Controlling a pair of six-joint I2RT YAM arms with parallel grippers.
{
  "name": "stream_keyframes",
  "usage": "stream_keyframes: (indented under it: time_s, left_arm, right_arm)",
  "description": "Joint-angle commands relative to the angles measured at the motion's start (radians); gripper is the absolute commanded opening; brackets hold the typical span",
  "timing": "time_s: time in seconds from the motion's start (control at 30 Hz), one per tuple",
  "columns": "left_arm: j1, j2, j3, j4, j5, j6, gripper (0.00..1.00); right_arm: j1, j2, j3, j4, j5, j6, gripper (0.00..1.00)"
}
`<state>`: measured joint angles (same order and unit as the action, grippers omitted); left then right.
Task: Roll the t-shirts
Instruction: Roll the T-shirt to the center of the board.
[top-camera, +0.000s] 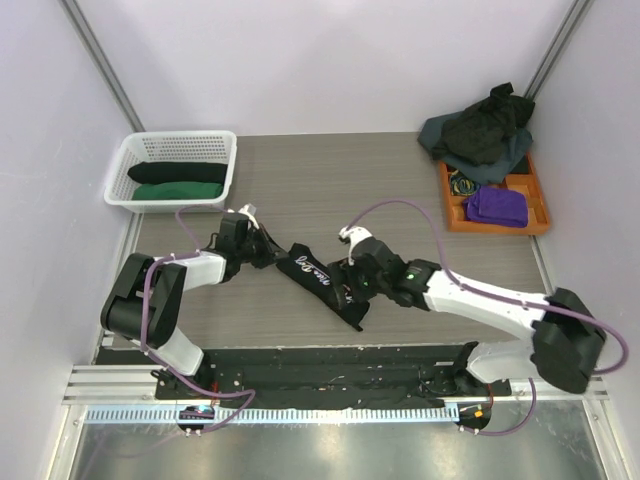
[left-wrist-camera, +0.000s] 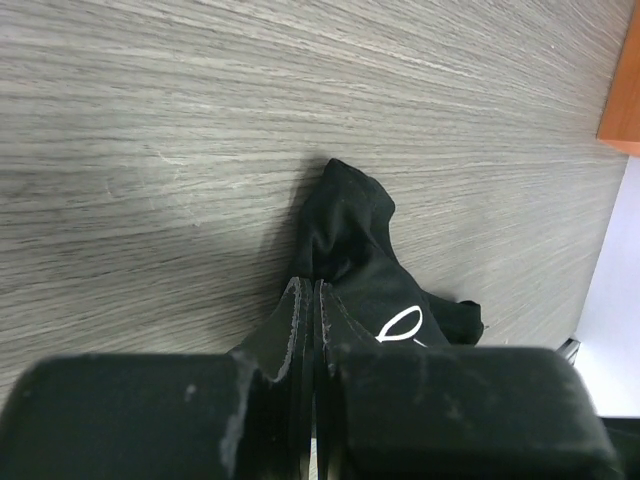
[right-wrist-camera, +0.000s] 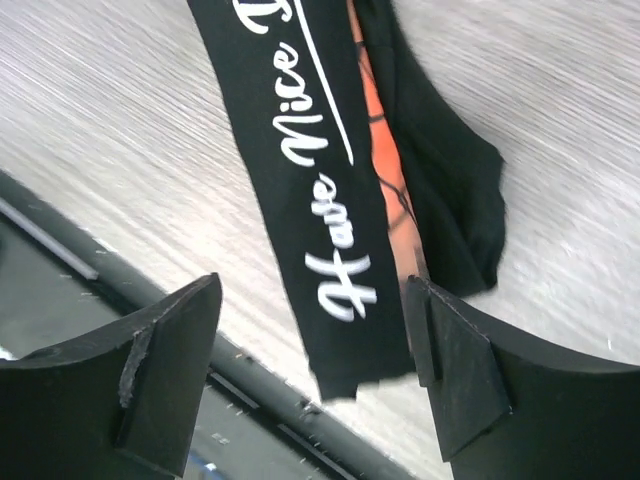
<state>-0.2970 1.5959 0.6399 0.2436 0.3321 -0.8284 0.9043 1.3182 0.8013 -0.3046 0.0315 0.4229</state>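
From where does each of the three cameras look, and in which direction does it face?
Top external: above and behind the robot, looking down on the table; left arm, left gripper, right arm, right gripper show.
Left wrist: on the left arm, looking along its shut fingers pinching the lettered shirt.
Right wrist: on the right arm, looking down between its open fingers at that shirt.
Shared: all three see the lettered shirt.
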Motion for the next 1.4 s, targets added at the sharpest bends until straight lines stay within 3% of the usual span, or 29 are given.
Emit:
stream_keyframes:
  time_s: [0.0, 0.2, 0.3, 0.53, 0.63, 0.87, 1.07, 1.23, 1.37]
  left_arm:
    - [0.004, -0.028, 0.003, 0.028, -0.038, 0.032, 0.0]
    - [0.004, -0.017, 0.007, 0.02, -0.038, 0.041, 0.0]
    - [0.006, -0.016, 0.007, 0.019, -0.041, 0.044, 0.0]
    - [0.004, -0.021, 0.021, 0.003, -0.045, 0.051, 0.0]
    - [0.006, -0.022, 0.024, -0.006, -0.047, 0.054, 0.0]
    - [0.004, -0.021, 0.03, -0.015, -0.042, 0.057, 0.0]
    - [0.006, -0.028, 0.041, -0.04, -0.051, 0.061, 0.0]
    - [0.004, -0.03, 0.046, -0.049, -0.054, 0.068, 0.0]
    - [0.004, -0.014, 0.05, -0.041, -0.042, 0.061, 0.0]
  right_arm:
    - [-0.059, -0.201, -0.085, -0.001, -0.004, 0.12, 0.82]
    - [-0.12, -0.491, -0.316, 0.038, -0.018, 0.313, 0.91]
    - [-0.122, -0.542, -0.399, 0.087, -0.018, 0.41, 0.93]
    - [-0.122, -0.421, -0.499, 0.277, -0.096, 0.507, 0.71]
    - [-0.122, -0.361, -0.495, 0.326, -0.096, 0.496, 0.7]
    - [-0.122, -0.27, -0.45, 0.366, -0.059, 0.47, 0.76]
    - [-0.122, -0.427, -0.468, 0.23, 0.051, 0.499, 0.74]
    - [-0.122, -0.608, -0.524, 0.216, 0.064, 0.516, 0.88]
    - [-0.12, -0.47, -0.492, 0.297, -0.015, 0.467, 0.93]
